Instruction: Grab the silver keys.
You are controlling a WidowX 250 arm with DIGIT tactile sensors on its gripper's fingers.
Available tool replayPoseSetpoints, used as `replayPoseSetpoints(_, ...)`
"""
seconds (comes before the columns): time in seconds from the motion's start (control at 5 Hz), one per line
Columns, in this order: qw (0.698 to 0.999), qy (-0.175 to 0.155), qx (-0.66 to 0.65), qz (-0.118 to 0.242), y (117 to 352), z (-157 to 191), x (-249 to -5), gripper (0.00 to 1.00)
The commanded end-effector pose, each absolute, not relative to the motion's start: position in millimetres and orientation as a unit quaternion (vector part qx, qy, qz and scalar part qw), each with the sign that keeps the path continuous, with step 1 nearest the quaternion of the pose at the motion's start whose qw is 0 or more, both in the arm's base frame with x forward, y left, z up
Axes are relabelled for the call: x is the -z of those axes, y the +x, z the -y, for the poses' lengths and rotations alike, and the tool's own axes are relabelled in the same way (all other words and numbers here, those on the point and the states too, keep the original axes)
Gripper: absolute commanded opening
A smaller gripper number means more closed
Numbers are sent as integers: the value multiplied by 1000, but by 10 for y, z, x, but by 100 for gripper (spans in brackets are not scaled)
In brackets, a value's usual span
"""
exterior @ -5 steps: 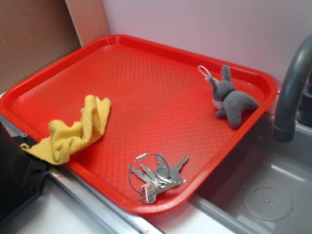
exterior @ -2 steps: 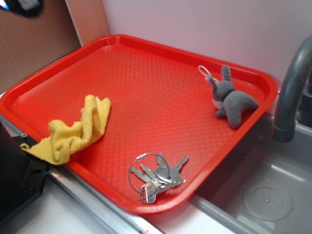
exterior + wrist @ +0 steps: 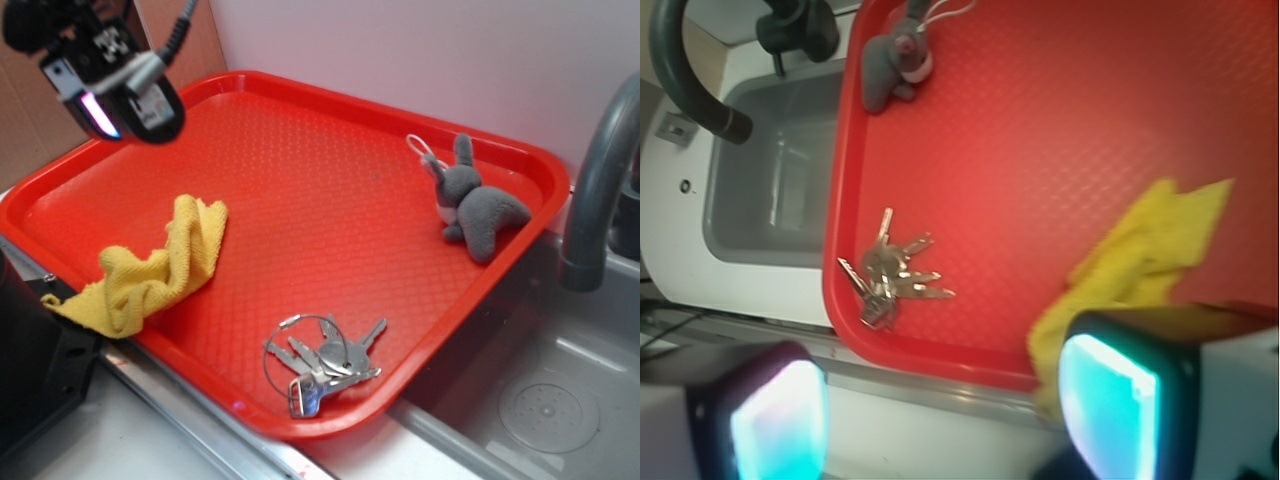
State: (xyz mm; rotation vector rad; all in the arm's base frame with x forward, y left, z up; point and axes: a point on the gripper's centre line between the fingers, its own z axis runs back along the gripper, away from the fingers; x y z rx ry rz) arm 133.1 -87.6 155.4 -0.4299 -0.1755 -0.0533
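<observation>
The hand hovers wide open and empty above the red tray's far-left corner; the silver keys lie at its near rim. A clean grab likely means centring over the bunch, clear of the rim.

You're looking at a kitchen-sink setup: at the right of the frame a grey sink basin with a round drain sits under a dark curved faucet, beside a pale surface carrying a red tray.
</observation>
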Motion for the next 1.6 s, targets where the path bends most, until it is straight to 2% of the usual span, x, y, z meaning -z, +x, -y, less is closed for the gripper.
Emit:
replayPoseSetpoints(0.0,979,-174,100,25,1466,1413,-923,100)
replayPoseSetpoints(0.2,977,-182,112,8,1413,1550,-747,100)
replayPoseSetpoints(0.4,976,-179,124,-2,1347,1660,-543,100)
replayPoseSetpoints(0.6,976,-166,142,-3,1382,1763,-433,100)
replayPoseSetpoints(0.8,977,-159,141,-2,1385,1839,-393,0)
replayPoseSetpoints(1.0,978,-160,136,2,1397,1812,-428,0)
replayPoseSetpoints(1.2,980,-153,129,15,1434,1705,-567,0)
replayPoseSetpoints(1.4,990,-93,107,17,1512,1452,-727,0)
